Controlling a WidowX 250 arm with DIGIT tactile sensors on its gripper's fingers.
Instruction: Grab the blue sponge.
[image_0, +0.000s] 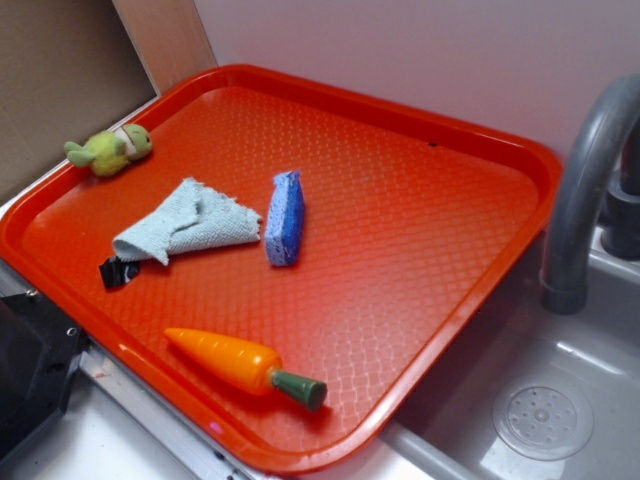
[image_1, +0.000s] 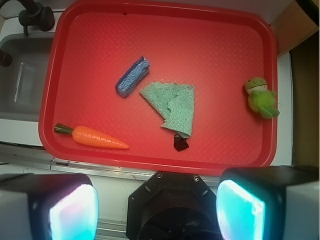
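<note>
In the wrist view, the end effector (image_1: 157, 207) fills the bottom of the frame. Its two fingers (image_1: 70, 212) stand wide apart, one at the lower left and one at the lower right, with nothing between them. It hangs high above the near edge of the red tray (image_1: 220, 30) and touches nothing.

Just past that near edge lies a toy carrot (image_1: 97, 137) at the lower left of the frame. A small black clip (image_1: 180, 143) lies near the lower middle, touching the corner of a pale cloth rag (image_1: 171, 107).

The blue sponge (image_1: 132, 77) comes next. It sits left of the middle of the frame, just beside the rag. In the exterior view the blue sponge (image_0: 285, 217) stands on its long thin edge near the middle of the tray, and the rag's corner seems to touch it.

A green plush toy (image_1: 261, 97) sits at the right side of the tray, well apart from the sponge. A grey sink (image_1: 20, 82) is at the upper left of the frame.

The grab has not begun. To do it well, the end effector should move over the sponge and turn so its fingers face the two long flat sides. It should come down straight and close gently. It should keep away from the rag, or the cloth could get pinched too.
</note>
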